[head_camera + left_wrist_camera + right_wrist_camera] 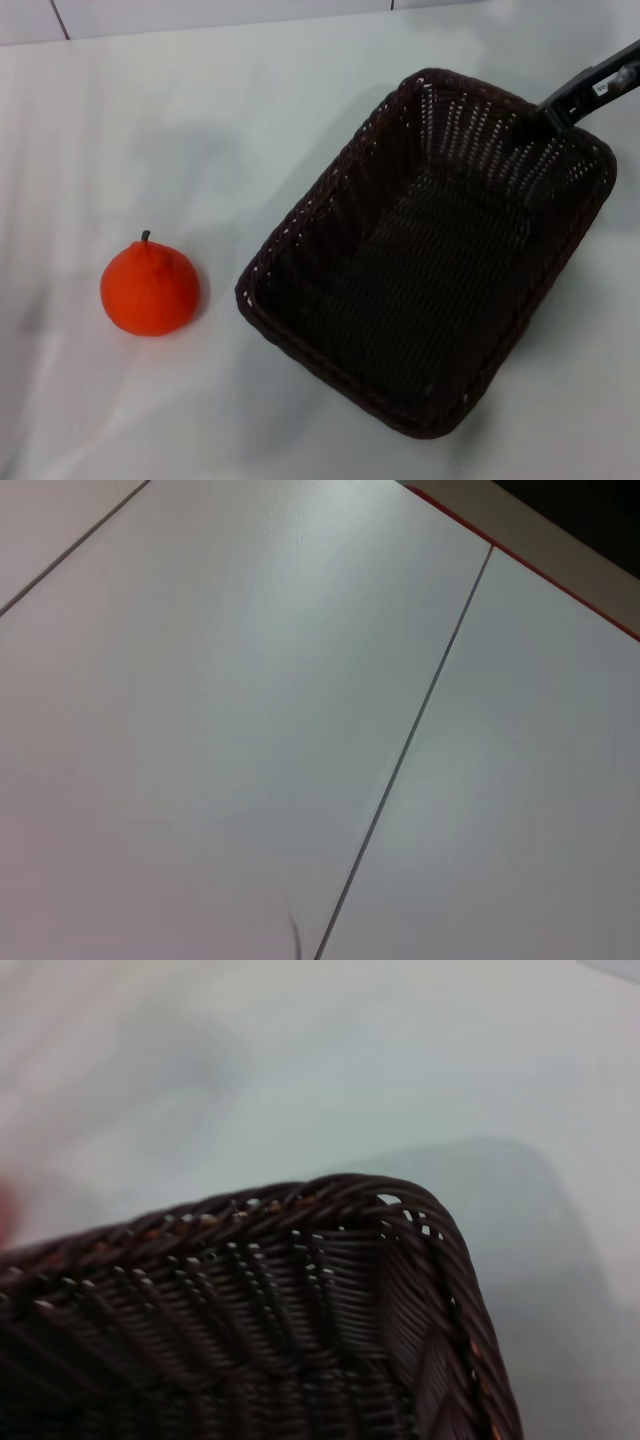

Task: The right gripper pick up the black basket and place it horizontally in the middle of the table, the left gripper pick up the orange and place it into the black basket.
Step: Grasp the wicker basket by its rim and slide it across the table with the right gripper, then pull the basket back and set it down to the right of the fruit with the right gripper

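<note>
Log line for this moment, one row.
right gripper: at black basket far rim | basket: skewed | orange: on table, outside | left gripper: unseen

A corner of the black basket (330, 1290) fills the foreground on the table (400, 1070).

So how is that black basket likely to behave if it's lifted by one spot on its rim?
The black basket is empty open weave, so probably light for its size. It is wide, and the right gripper sits at one far rim, so it would likely tilt and hang from that edge. The braided rim looks thick and textured, so probably grippy, perhaps flexing slightly.
</note>
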